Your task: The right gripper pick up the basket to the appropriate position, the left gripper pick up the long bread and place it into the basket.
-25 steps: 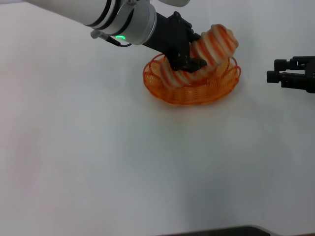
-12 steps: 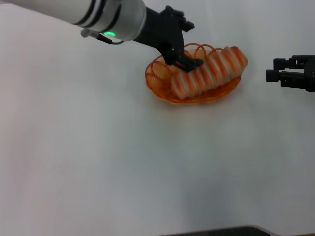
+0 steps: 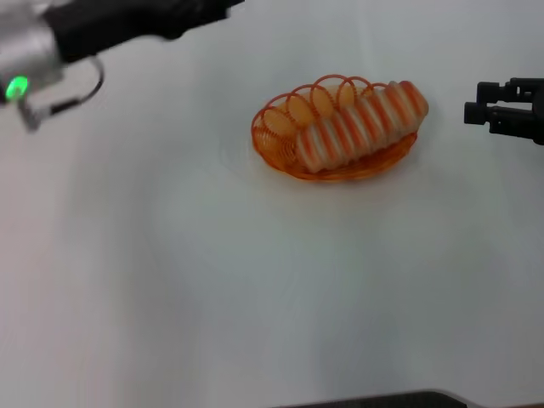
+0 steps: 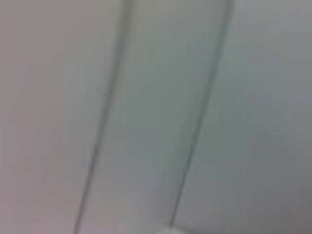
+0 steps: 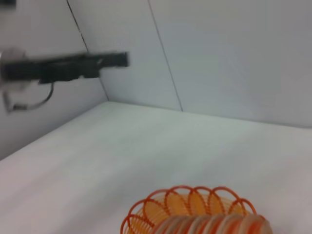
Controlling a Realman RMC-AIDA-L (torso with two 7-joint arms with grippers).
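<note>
The orange wire basket [image 3: 274,140] stands on the white table at the middle back. The long bread [image 3: 361,127], striped orange and cream, lies in it lengthwise, its right end resting on the rim. My left gripper [image 3: 208,8] is pulled away to the upper left, blurred and apart from the basket. My right gripper [image 3: 478,102] hovers at the right edge, open and empty, a short way right of the basket. The right wrist view shows the basket [image 5: 161,207], the bread [image 5: 219,226] and the left gripper [image 5: 119,59] far off.
The white table [image 3: 255,289] stretches wide in front of and to the left of the basket. A dark edge [image 3: 374,399] runs along the table's front. The left wrist view shows only a blurred pale wall.
The left gripper let go of the bread, which settled flat in the basket, then swung up and away to the left. The right gripper has hardly moved.
</note>
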